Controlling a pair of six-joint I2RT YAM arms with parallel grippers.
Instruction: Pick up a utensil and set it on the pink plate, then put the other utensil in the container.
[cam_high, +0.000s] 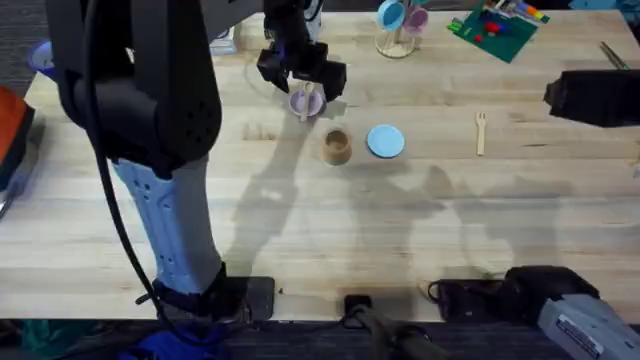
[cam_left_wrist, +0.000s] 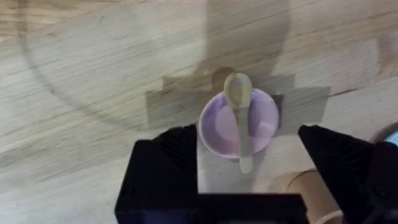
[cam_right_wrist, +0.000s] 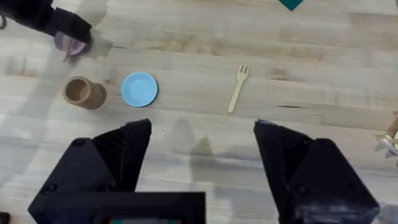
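The wooden spoon (cam_left_wrist: 239, 112) lies across the pink plate (cam_left_wrist: 217, 134), its bowl at the rim and its handle tip past the opposite rim. My left gripper (cam_left_wrist: 249, 162) hangs open just above it, a finger on either side, holding nothing. In the overhead view, the left gripper (cam_high: 303, 80) covers part of the pink plate (cam_high: 305, 102). The brown container (cam_high: 336, 147) stands just in front of the plate. The wooden fork (cam_high: 480, 132) lies flat to the right. My right gripper (cam_right_wrist: 202, 155) is open and empty, high above the table near the fork (cam_right_wrist: 237, 88).
A light-blue plate (cam_high: 386, 141) sits between the container and the fork. At the back stand a rack with blue and pink cups (cam_high: 398, 25) and a green board with coloured pieces (cam_high: 492, 28). Bare wood spreads across the table's front half.
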